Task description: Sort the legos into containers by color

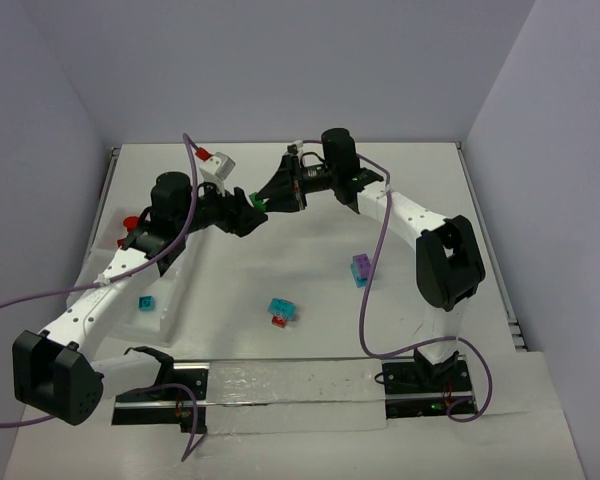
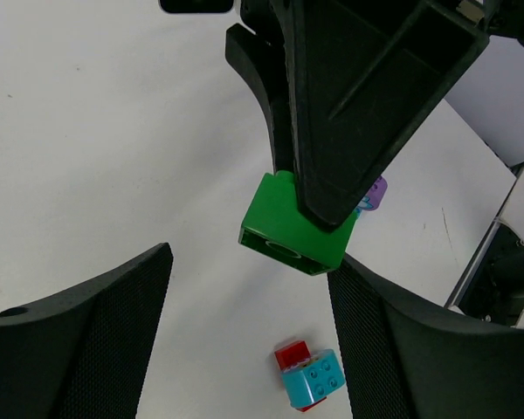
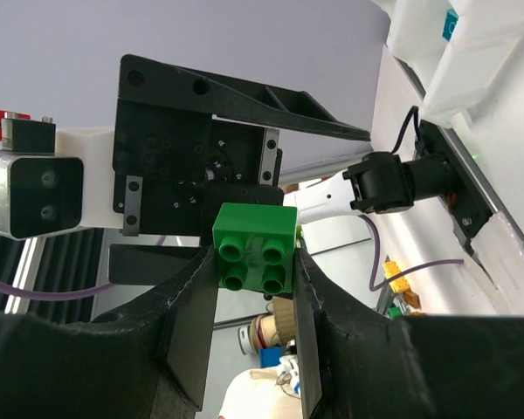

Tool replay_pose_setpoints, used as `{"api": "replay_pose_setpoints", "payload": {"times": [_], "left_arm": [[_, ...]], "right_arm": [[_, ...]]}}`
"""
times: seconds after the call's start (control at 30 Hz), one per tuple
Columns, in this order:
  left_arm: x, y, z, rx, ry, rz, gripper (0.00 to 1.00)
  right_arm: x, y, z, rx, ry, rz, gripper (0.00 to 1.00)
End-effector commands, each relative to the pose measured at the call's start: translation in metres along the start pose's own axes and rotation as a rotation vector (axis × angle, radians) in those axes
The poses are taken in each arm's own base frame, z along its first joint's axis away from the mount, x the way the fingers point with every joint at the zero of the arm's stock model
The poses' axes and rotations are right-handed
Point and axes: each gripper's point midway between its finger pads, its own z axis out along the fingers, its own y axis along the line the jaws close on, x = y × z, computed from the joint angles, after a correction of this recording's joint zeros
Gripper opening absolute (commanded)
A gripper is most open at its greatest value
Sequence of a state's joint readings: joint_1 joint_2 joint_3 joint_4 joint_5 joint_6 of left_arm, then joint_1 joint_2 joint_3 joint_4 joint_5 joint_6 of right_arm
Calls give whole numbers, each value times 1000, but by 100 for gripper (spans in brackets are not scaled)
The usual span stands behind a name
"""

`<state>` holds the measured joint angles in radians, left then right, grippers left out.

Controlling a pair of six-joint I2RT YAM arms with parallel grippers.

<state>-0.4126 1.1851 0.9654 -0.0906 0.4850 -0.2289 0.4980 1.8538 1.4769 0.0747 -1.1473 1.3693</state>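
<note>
My right gripper [image 3: 255,262] is shut on a green lego [image 3: 255,247], studs facing its camera, held in the air above the table. In the top view the green lego [image 1: 261,203] hangs between the two arms, with my left gripper [image 1: 248,212] right against it. In the left wrist view the green lego [image 2: 293,227] sits just past the tips of my open left gripper [image 2: 249,340], close to the right-hand finger [image 2: 410,349]. A red-and-cyan pair [image 1: 281,312] and a purple-and-cyan pair [image 1: 361,268] lie on the table. The clear tray [image 1: 165,318] holds a cyan lego [image 1: 144,301] and a red one [image 1: 130,222].
The tray lies under the left arm at the table's left side. A purple cable [image 1: 372,300] hangs from the right arm near the purple-and-cyan pair. The red-and-cyan pair [image 2: 310,377] lies nearer the table's front edge than my left gripper. Grey walls bound the table on three sides.
</note>
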Motion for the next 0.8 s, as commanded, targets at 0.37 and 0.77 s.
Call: {"api": "replay_pose_setpoints", "payload": {"times": [0.37, 0.77], "left_arm": [[-60, -37, -12, 127, -175, 74, 71], [-58, -43, -10, 168, -166, 37, 33]], "right_arm": [[14, 19, -3, -39, 41, -72, 19], [19, 19, -4, -35, 39, -80, 19]]}}
